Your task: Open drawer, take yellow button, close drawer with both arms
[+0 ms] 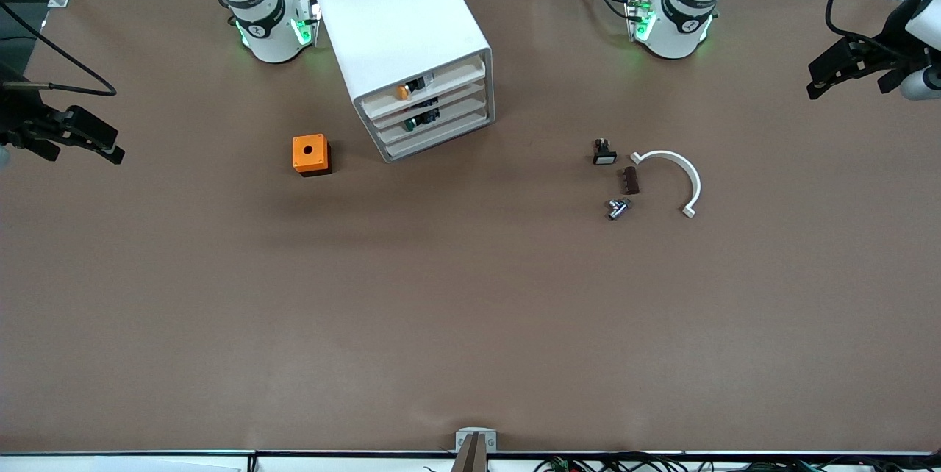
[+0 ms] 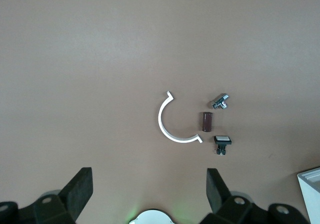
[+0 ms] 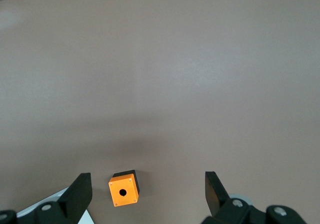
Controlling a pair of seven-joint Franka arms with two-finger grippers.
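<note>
Front view: tiny orange-capped dark-bodied button (image 1: 403, 92), light, rigid, slippery; grip its body. Left claw (image 2: 150, 189), right claw (image 3: 148, 191): wide open, empty, well apart from it.

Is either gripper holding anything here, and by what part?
Nothing is held. The left gripper and the right gripper are both open and empty, up over bare table.

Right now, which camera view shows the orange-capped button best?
The front view. There the button shows in the top drawer of the white cabinet. The left wrist view catches only a corner of the cabinet, and the right wrist view only a white corner at its edge; neither shows the button.
</note>
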